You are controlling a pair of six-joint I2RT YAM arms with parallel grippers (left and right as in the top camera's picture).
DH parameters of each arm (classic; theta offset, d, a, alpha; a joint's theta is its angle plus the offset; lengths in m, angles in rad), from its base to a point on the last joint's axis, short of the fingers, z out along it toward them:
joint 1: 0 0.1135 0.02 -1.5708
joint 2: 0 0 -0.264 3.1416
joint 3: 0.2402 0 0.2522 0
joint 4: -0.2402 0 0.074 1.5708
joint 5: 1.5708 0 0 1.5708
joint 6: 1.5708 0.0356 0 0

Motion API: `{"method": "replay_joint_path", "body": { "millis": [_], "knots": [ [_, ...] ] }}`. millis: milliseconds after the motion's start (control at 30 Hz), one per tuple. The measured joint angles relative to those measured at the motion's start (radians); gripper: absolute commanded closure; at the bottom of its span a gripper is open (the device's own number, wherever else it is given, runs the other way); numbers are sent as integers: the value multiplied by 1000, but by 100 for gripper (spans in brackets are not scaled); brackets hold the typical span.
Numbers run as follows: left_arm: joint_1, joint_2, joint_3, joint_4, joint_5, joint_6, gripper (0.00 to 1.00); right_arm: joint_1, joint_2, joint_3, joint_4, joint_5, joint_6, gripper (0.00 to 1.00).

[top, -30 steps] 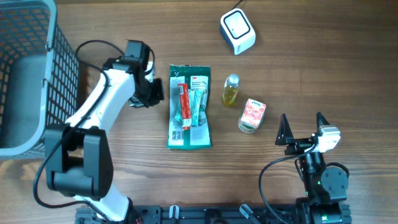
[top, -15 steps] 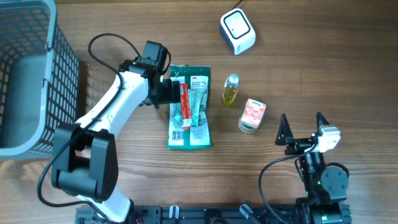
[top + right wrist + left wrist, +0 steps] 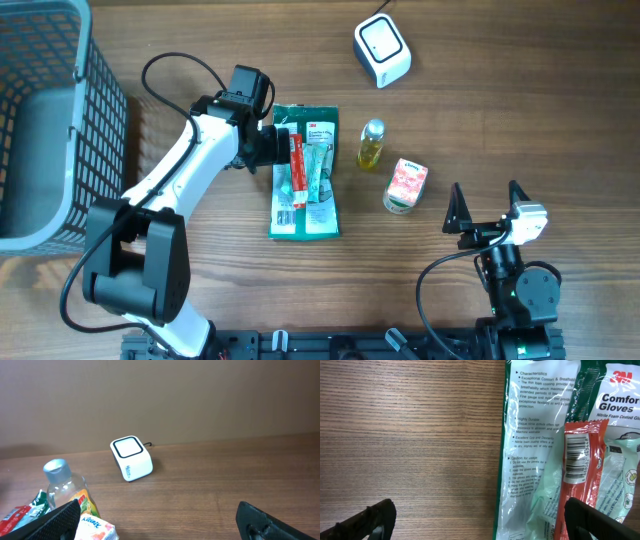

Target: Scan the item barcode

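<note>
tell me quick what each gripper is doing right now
left gripper: open, holding nothing, over the edge of the gloves pack
right gripper: open, holding nothing

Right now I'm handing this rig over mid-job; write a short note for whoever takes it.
Left gripper: open, empty, over the left edge of the gloves pack.
Right gripper: open, empty, parked at the near right.
Items: red packet lies on the gloves pack, barcode up; bottle and tissue pack to their right; scanner at the far side.
Done: nothing lifted.
Left: pick an item, show its barcode to the scanner.
</note>
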Motion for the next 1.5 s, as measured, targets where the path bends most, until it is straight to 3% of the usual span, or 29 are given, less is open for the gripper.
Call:
{"method": "replay_joint_path", "body": {
  "millis": [967, 1167, 1333, 1500],
  "knots": [
    [0, 0, 0, 0, -3, 0, 0, 0, 0, 0, 0, -2, 3, 0],
    [0, 0, 0, 0, -3, 0, 0, 0, 0, 0, -5, -58, 140, 0],
    [0, 0, 0, 0, -4, 0, 0, 0, 1, 58, -167, -130, 205, 0],
    [0, 0, 0, 0, -7, 0, 0, 0, 67, 338, -372, -153, 219, 0]
  ]
}}
